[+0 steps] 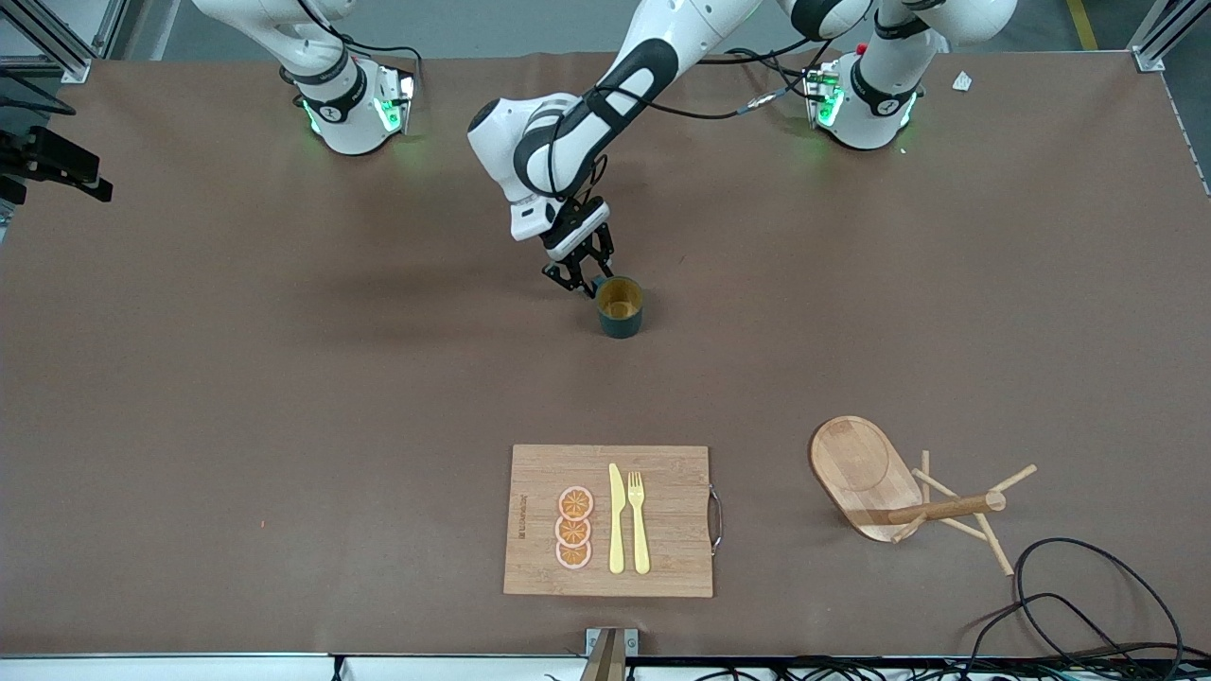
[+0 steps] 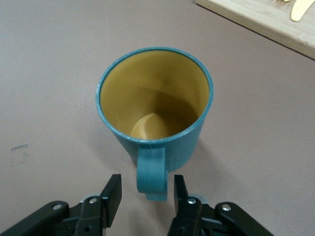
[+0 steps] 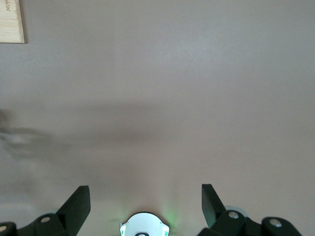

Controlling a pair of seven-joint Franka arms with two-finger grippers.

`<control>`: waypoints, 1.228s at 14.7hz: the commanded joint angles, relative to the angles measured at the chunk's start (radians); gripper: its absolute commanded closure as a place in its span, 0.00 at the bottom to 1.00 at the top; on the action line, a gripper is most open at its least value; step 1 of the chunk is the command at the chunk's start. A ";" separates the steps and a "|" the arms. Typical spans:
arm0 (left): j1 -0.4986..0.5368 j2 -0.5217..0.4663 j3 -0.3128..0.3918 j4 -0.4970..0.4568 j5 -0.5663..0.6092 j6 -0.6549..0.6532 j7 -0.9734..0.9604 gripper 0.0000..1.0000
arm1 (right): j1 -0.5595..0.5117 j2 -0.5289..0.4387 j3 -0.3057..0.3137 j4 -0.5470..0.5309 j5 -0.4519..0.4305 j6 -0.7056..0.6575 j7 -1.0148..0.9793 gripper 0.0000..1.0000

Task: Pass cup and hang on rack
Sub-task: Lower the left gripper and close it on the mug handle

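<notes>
- Teal cup [image 1: 620,308] stands upright on the brown table [image 1: 284,378], mid-table, farther from the front camera than the bamboo cutting board [image 1: 662,473]. Yellow-orange inside, nothing in it.
- Cup's loop handle [image 2: 151,172] points at the left gripper [image 1: 577,274].
- Left arm reaches in from its base; left gripper is down at the table just beside the cup, on the side away from the front camera.
- Left wrist view: the two fingers [image 2: 112,194] straddle the handle, one each side, with a small gap left on both sides. Partly narrowed, not touching the handle, nothing held.
- Right gripper [image 3: 145,204] shows at the left edge of the front view, high over bare table near the right arm's base. Fingers spread wide, empty. Right arm waits.
- Wooden rack [image 1: 899,492] lies tipped on its side, oval base on edge, post and pegs pointing toward the left arm's end of the table. It is nearer the front camera than the cup and well apart from it.
- Cutting board carries three orange slices [image 1: 574,528], a yellow knife [image 1: 616,520] and a yellow fork [image 1: 639,520], side by side.
- Black cable [image 1: 1088,605] loops on the table near the rack.
</notes>
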 commanded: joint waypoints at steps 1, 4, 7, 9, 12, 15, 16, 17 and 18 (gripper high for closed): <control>-0.020 0.017 0.016 0.022 0.024 -0.010 -0.017 0.55 | -0.007 -0.029 0.004 -0.032 0.015 0.008 -0.007 0.00; -0.022 0.017 0.016 0.021 0.026 -0.010 -0.017 0.63 | -0.005 -0.027 0.004 -0.032 0.016 0.014 -0.005 0.00; -0.022 0.017 0.015 0.019 0.049 -0.013 -0.017 0.70 | -0.002 -0.027 0.005 -0.029 0.019 0.034 -0.007 0.00; -0.023 0.017 0.015 0.015 0.056 -0.015 -0.015 0.76 | -0.001 -0.027 0.005 -0.029 0.021 0.046 -0.007 0.00; -0.023 0.014 0.013 0.013 0.069 -0.015 -0.011 0.90 | -0.005 -0.026 0.004 -0.024 0.050 0.052 -0.007 0.00; -0.023 0.008 0.013 0.013 0.069 -0.016 -0.009 1.00 | -0.002 -0.026 0.004 -0.023 0.042 0.051 -0.013 0.00; -0.023 0.006 0.013 0.013 0.069 -0.016 -0.008 1.00 | -0.002 -0.026 0.005 -0.021 0.035 0.050 -0.017 0.00; -0.023 0.006 0.013 0.013 0.069 -0.016 -0.006 1.00 | -0.002 -0.026 0.005 -0.021 0.027 0.050 -0.017 0.00; -0.022 0.002 0.013 0.015 0.069 -0.016 -0.003 1.00 | -0.001 -0.026 0.007 -0.021 0.018 0.050 -0.017 0.00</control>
